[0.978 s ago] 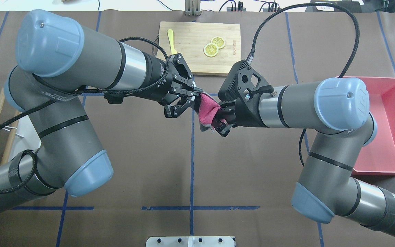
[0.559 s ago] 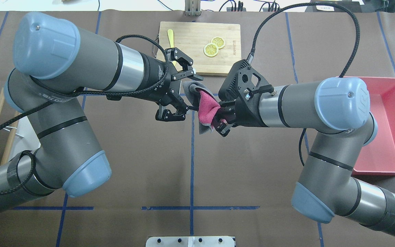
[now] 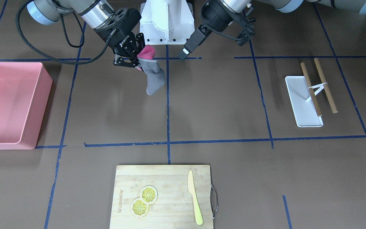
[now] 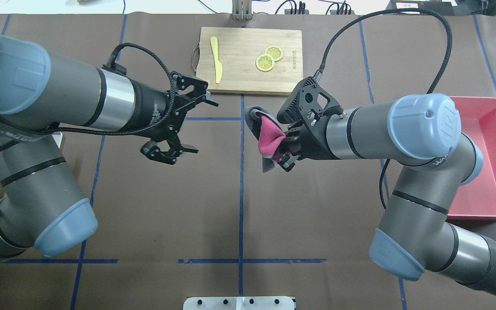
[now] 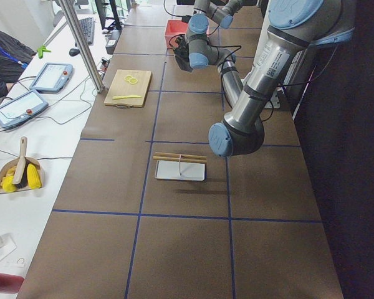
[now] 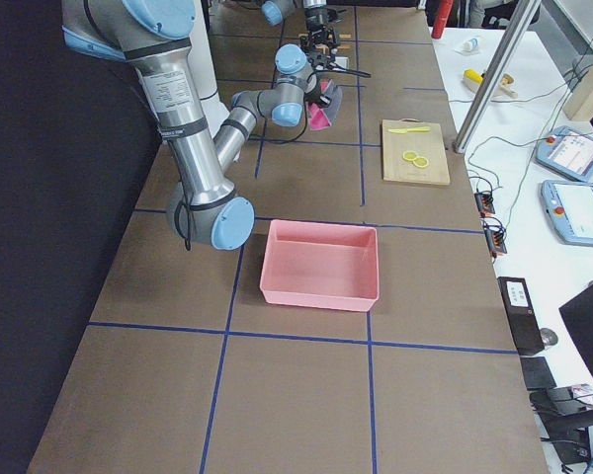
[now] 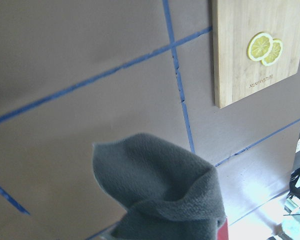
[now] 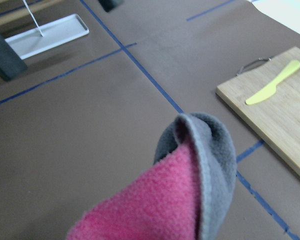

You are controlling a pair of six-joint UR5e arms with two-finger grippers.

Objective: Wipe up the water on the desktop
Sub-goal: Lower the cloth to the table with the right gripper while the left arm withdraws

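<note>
The desktop is dark brown with blue tape lines; it also shows in the front view. I cannot make out any water on it. My right gripper is shut on a pink and grey cloth and holds it above the desktop, just right of the centre line. In the front view the cloth hangs from that gripper. My left gripper is open and empty, apart from the cloth to its right. The cloth fills the bottom of the left wrist view and the right wrist view.
A bamboo cutting board at the far centre carries two lemon slices and a yellow knife. A pink bin stands at the right. A white tray with wooden rods lies on the left arm's side.
My left gripper has let go of the cloth, opened wide and drawn back to the left. My right gripper keeps the cloth and has shifted slightly right.
</note>
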